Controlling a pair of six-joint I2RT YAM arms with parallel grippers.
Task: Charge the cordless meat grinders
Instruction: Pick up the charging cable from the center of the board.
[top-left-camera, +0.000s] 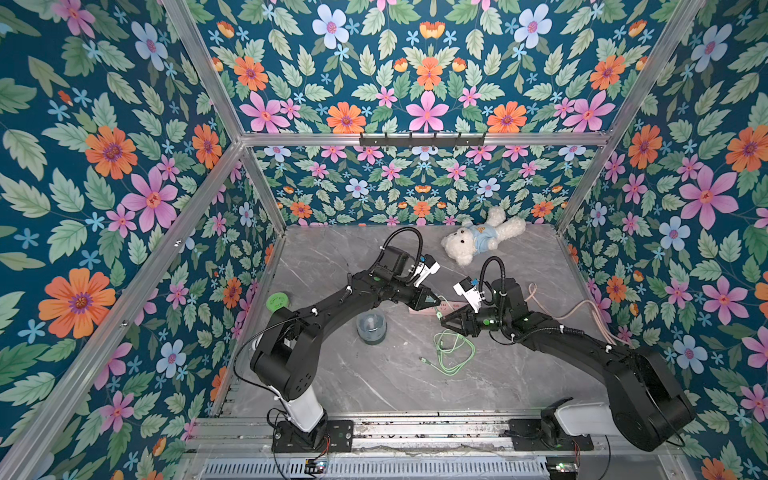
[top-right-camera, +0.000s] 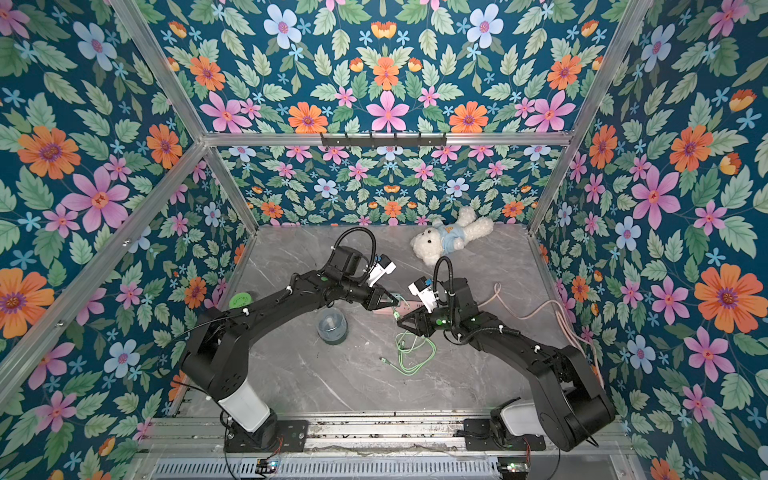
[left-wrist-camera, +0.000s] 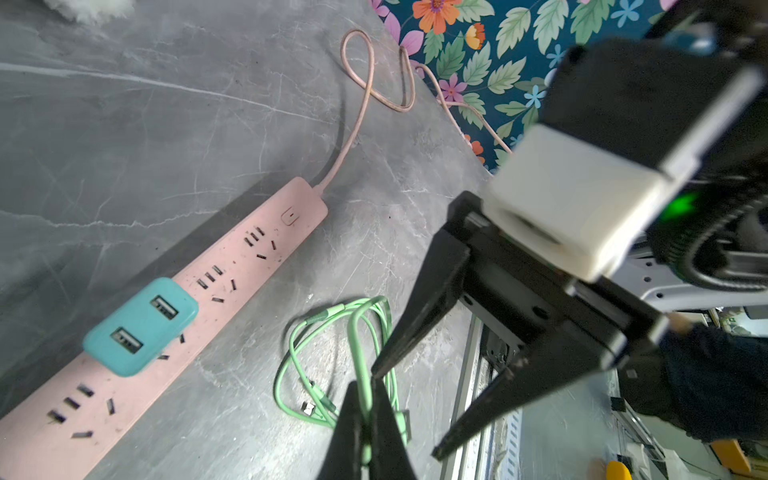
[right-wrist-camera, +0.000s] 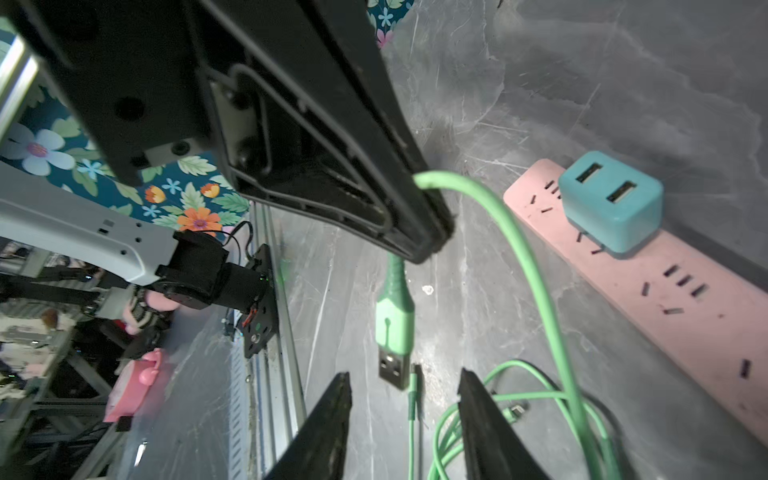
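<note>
**A:** How much of the charging can be counted as done?

**B:** Very little. The teal adapter (right-wrist-camera: 611, 203) is seated on the pink power strip (right-wrist-camera: 685, 299), but both of its ports are seen empty. Nothing is plugged in yet.

**A:** And where is the cordless meat grinder (top-left-camera: 371, 328) found?

**B:** It is stood upright on the grey table (top-left-camera: 374, 386), beside the left arm and apart from the loose coil of cable. No lead is seen running to it in either top view.

**A:** What is held, then?

**B:** The green cable (right-wrist-camera: 536, 266) is pinched by the left gripper (right-wrist-camera: 432, 243), its fingers pressed together just behind the USB plug (right-wrist-camera: 392, 365), which is left hanging free. The fingers of the right gripper (top-left-camera: 442, 321) are spread. In the right wrist view the plug is seen between them, but it is not gripped.

**A:** So what is judged to remain?

**B:** The plug has to be brought to the adapter and pushed into a port. The cable's small connector (left-wrist-camera: 306, 409), lying on the table in the coil, has to be carried to the grinder and fitted. The grinder's charging port cannot be made out, so its facing cannot be told.
</note>
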